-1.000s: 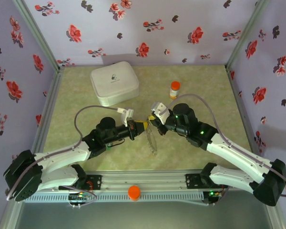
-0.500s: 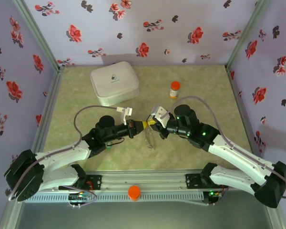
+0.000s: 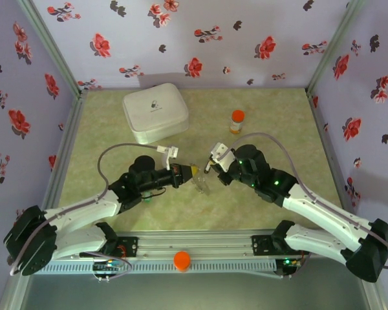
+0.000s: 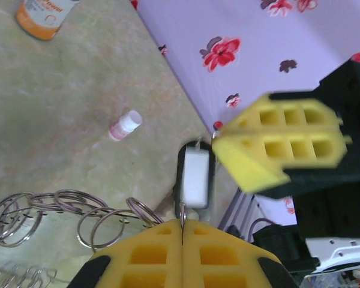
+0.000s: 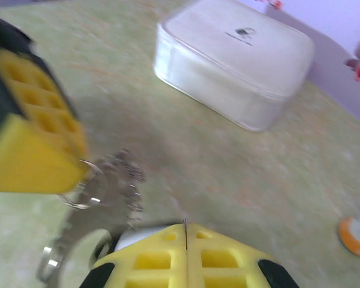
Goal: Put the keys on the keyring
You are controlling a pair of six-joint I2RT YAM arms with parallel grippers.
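Observation:
My left gripper [image 3: 194, 171] is shut on a thin wire ring at its tips [image 4: 182, 222]. From there the keyring [image 4: 60, 199], a chain of linked metal rings, trails left and hangs toward the table [image 3: 202, 186]. Just past these jaws stands a key [image 4: 196, 174] with a black-rimmed head and a white face. My right gripper [image 3: 210, 168] meets it from the other side [image 4: 223, 139]. Its jaws [image 5: 186, 227] are shut with a thin metal sliver between them. The key's white face [image 5: 132, 238] shows just below them, and the blurred rings [image 5: 111, 180] hang beyond.
A white rounded box [image 3: 155, 112] sits at the back left of the green table [image 3: 278, 123]. An orange-capped pill bottle [image 3: 237, 121] stands behind the right gripper. A tiny white cap-like piece [image 4: 125, 126] lies on the table. Flowered walls close in three sides.
The two grippers have stayed shut, but their tips have drawn a little apart, the right one drifting slightly lower and to the right. The chain of rings now hangs shorter and more bunched.

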